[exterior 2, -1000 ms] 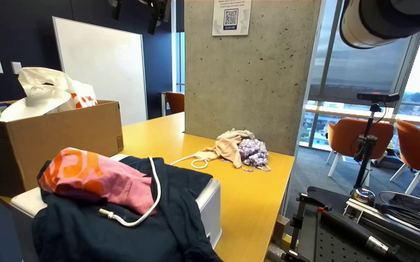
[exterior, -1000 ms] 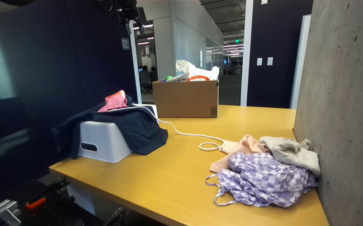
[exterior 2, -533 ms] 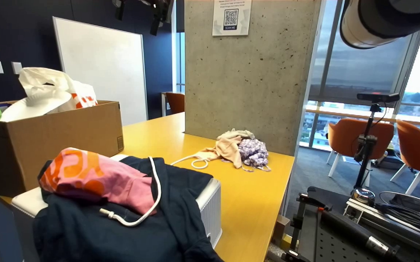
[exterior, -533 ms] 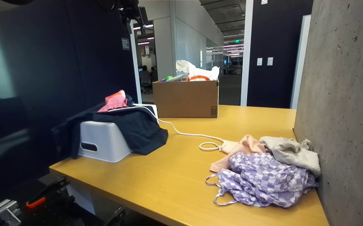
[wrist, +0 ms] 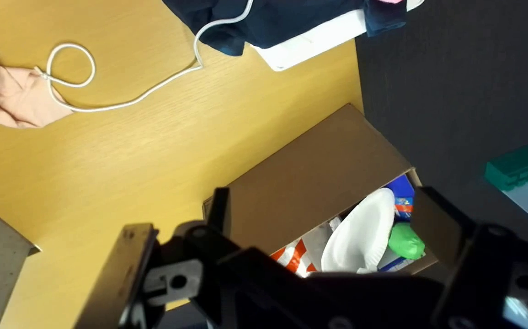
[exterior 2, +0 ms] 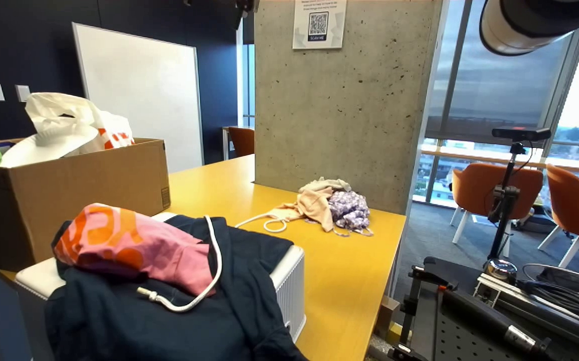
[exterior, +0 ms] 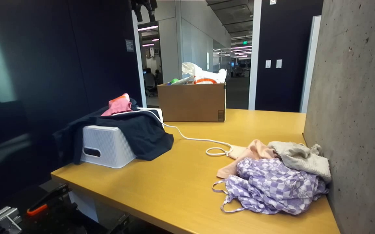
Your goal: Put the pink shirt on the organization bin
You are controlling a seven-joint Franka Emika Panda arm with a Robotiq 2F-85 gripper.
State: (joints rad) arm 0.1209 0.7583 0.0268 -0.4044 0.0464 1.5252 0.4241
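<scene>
The shirt, pink and crumpled, lies on navy cloth draped over the bin, which seems upturned; that would explain why the shirt rests on top rather than inside. The jaws hang spread and empty, well apart from the shirt, probably because the placing is done.

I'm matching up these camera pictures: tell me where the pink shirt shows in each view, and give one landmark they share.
In an exterior view: pink shirt left of centre, about mid-height, on the navy garment.
In an exterior view: pink shirt at lower left, appearing larger.
Wrist view: only a sliver, probably the pink shirt, at the top edge, right of centre.
Shared landmark: cardboard box.
</scene>
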